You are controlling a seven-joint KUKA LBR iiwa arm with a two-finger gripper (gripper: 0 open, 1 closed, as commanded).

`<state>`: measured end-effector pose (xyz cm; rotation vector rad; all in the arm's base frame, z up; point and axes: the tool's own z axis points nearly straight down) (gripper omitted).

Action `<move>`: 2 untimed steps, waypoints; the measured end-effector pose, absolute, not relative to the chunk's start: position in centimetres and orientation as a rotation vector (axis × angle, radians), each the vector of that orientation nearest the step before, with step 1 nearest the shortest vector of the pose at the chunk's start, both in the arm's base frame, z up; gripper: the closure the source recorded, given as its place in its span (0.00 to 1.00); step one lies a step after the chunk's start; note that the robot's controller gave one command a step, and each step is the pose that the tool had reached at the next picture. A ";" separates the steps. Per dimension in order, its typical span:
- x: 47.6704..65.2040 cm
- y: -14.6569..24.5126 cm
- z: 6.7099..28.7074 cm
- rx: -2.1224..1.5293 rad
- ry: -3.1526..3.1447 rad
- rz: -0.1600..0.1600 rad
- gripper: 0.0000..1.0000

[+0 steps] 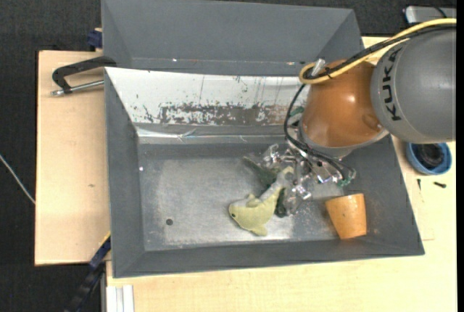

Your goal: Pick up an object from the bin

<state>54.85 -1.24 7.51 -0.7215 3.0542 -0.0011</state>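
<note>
Scuffed bin floor (188, 187) bears yellowish toy (254, 215), orange cup (347, 215).

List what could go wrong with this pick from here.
The gripper sits at the edge of the pale yellow soft toy, not over its middle; a grasp there may slip off. The orange cup lies close on the gripper's other side and could get nudged as the arm moves.

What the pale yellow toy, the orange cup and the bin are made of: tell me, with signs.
Pale yellow toy: probably plush or foam; matt, lumpy, rounded outline, no shine.
Orange cup: likely plastic; smooth, even colour, crisp rim, though rubber stays possible.
Bin: sheet metal, dull grey, scratched, with a bright reflection on its back wall.
</note>
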 end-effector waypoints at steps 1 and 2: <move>54.8 -1.3 7.5 -0.721 3.056 0.000 1.00; 55.5 -7.7 23.3 -1.018 2.959 -0.010 1.00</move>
